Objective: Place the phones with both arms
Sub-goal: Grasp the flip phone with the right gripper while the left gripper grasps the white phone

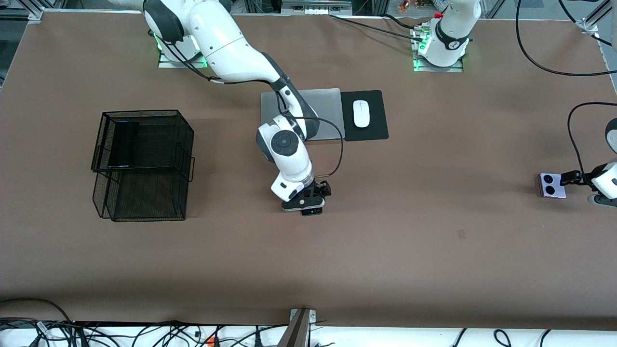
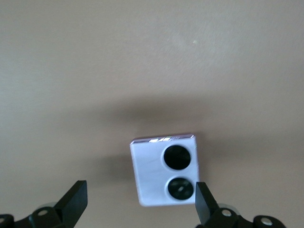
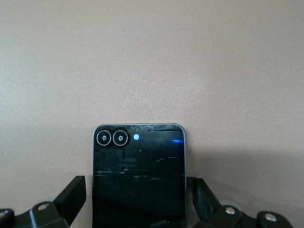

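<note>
Right end effector [image 1: 308,205] spread astride black phone [image 3: 138,175]; left end effector [image 1: 569,179] spread at lavender phone [image 2: 164,168] edge.

The front camera sits high across the desk [image 1: 385,260], facing the arm bases and taking in the whole top. The left wrist camera looks straight down, close over the lavender-white phone [image 2: 164,169] [image 1: 551,185] at the left arm's end of the desk. The right wrist camera looks down, closer still, on the small black phone [image 3: 137,175] [image 1: 312,210], nearer the front camera than the silver laptop [image 1: 327,108].
</note>
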### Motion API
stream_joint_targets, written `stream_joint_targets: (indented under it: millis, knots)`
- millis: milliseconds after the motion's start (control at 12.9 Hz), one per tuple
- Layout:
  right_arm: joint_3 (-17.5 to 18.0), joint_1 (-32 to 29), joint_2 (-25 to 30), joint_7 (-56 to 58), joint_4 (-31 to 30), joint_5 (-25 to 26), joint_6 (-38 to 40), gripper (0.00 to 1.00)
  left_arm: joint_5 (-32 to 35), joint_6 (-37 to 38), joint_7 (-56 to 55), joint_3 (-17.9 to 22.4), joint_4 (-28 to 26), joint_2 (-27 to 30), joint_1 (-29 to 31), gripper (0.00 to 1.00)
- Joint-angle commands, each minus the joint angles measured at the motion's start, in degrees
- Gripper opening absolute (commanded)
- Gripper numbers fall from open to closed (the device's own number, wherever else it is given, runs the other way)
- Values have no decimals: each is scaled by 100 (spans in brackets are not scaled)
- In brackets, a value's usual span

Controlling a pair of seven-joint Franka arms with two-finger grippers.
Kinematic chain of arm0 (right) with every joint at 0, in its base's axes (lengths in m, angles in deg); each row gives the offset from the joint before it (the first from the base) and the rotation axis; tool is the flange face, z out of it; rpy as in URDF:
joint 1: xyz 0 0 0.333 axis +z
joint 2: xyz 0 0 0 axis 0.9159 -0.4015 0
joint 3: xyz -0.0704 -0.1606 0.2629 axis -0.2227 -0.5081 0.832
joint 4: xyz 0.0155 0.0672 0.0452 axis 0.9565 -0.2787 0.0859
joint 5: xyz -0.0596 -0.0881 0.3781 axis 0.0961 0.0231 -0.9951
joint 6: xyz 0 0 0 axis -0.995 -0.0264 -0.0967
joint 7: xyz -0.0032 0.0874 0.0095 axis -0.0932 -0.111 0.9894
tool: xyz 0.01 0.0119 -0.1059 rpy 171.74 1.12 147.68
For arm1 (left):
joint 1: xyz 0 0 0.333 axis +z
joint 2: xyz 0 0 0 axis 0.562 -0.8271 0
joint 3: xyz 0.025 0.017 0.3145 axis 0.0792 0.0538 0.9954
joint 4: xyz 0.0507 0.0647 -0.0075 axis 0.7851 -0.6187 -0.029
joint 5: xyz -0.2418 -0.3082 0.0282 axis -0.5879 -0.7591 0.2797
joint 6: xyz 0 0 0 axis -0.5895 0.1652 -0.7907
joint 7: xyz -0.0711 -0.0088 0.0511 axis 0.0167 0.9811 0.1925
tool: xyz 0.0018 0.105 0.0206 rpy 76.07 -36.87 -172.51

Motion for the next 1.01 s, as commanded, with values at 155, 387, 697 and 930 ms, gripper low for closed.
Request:
stream_joint_targets:
  millis: [155, 387, 697, 930]
  knots:
    - [15, 43, -193, 62, 167, 180, -60, 20, -402, -216, 7, -75, -41, -151, 60, 100]
    - [6, 43, -167, 115, 167, 189, 1, 14, -411, -383, -1, -75, -76, -247, 95, 100]
    - [-248, 17, 192, 115, 194, 224, 1114, 14, -411, -629, -1, -75, -225, -300, 130, 100]
    - [-590, 17, 780, 307, 194, 241, 2089, 14, -473, -753, -28, -75, -331, -300, 139, 100]
